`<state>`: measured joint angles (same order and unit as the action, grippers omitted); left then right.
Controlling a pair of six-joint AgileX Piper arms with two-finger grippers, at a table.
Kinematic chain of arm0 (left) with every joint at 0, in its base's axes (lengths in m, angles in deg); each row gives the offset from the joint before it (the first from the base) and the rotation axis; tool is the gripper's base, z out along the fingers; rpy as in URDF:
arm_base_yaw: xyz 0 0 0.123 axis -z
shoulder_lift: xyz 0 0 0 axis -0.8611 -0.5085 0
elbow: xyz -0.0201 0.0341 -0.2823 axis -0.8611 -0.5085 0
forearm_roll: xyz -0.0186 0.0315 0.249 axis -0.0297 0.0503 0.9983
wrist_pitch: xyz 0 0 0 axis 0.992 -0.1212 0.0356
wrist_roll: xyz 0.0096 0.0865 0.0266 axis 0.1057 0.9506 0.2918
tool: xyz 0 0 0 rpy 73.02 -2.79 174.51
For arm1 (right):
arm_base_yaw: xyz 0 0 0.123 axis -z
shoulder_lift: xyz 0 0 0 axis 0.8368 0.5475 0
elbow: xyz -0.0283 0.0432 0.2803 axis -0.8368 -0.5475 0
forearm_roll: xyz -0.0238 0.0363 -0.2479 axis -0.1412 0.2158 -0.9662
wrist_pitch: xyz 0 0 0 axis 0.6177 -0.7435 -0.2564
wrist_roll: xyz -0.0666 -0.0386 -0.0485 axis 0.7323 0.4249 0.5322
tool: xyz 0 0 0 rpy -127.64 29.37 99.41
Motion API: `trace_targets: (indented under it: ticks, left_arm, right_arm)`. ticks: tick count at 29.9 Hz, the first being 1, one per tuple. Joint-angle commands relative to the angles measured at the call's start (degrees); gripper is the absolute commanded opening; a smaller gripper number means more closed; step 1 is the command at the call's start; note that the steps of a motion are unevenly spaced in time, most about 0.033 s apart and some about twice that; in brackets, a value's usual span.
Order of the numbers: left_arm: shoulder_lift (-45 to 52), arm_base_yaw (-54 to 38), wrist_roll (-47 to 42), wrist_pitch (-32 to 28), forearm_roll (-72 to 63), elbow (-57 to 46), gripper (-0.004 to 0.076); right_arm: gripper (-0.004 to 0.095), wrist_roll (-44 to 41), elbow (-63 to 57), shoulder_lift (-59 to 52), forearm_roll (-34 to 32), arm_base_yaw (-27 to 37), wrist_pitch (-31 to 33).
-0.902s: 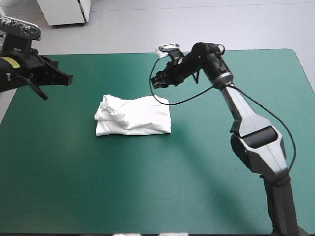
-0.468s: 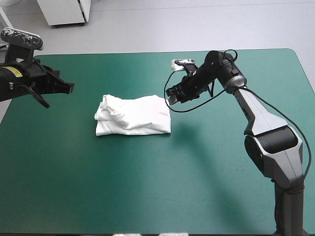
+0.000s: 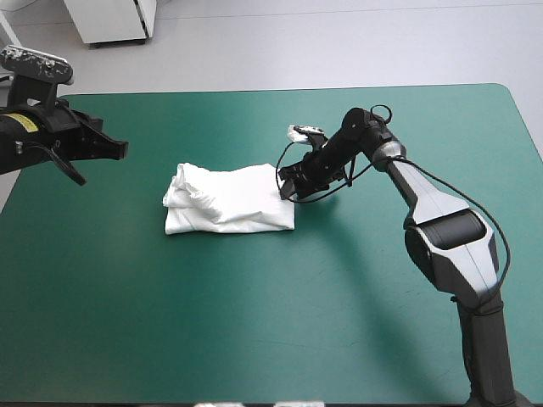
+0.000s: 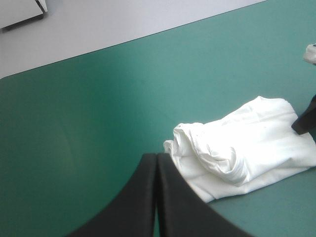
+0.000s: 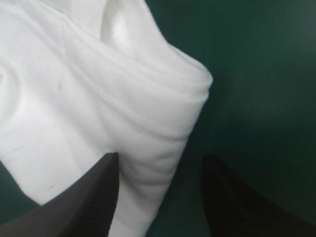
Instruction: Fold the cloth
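The white T-shirt [image 3: 227,198] lies as a folded bundle a little left of the table's middle, layered folds showing at its left end [image 4: 212,153]. My right gripper [image 3: 287,182] is open at the bundle's right edge, low by the cloth; in its own view the folded edge [image 5: 163,118] lies between and ahead of the spread black fingers [image 5: 89,192]. My left gripper [image 3: 121,150] hangs shut above the table's left side, well away from the bundle, its fingers [image 4: 156,197] meeting in one arch.
Teal-green cover [image 3: 254,322] spreads wide in front of the bundle and to its right. The right arm [image 3: 441,246] reaches in across the table's right half. A white cabinet [image 3: 110,21] stands beyond the far edge.
My right gripper has come down and leftward from above the table to the bundle's right edge. The left gripper barely shifted. The T-shirt has not moved.
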<state>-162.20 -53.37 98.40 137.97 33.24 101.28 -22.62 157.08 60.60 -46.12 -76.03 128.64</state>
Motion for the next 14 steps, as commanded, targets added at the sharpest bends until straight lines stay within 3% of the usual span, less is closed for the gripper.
trace_targets:
  ticks: [1, 5, 7, 9, 12, 14]
  left_arm:
    - [1.50, 0.33, -0.61, -3.91, -0.29, 1.32, -0.0009]
    - [1.50, 0.33, -0.61, -3.91, -0.20, 1.32, -0.0009]
    - [1.50, 0.33, -0.61, -3.81, -0.20, 1.32, -0.0009]
    - [1.50, 0.33, -0.61, -3.69, -0.20, 1.32, -0.0009]
    - [1.50, 0.33, -0.61, -3.48, -0.20, 1.32, -0.0009]
    - [1.58, 0.33, -0.61, -3.43, -0.45, 1.32, -0.0009]
  right_arm:
    - [0.0492, 0.96, 1.32, -2.66, 3.31, -0.21, 0.05]
    - [0.0475, 2.31, 1.32, -1.21, 4.38, -2.33, 0.06]
    - [0.0419, 3.49, 1.32, -0.67, 4.27, -3.30, 0.06]
    - [0.0300, 4.71, 1.32, -0.46, 3.72, -3.93, 0.06]
    - [0.0013, 5.50, 1.32, -0.36, 1.35, -4.08, 0.11]
    - [-0.0003, 5.15, 1.86, -0.36, -2.47, -4.08, 1.09]
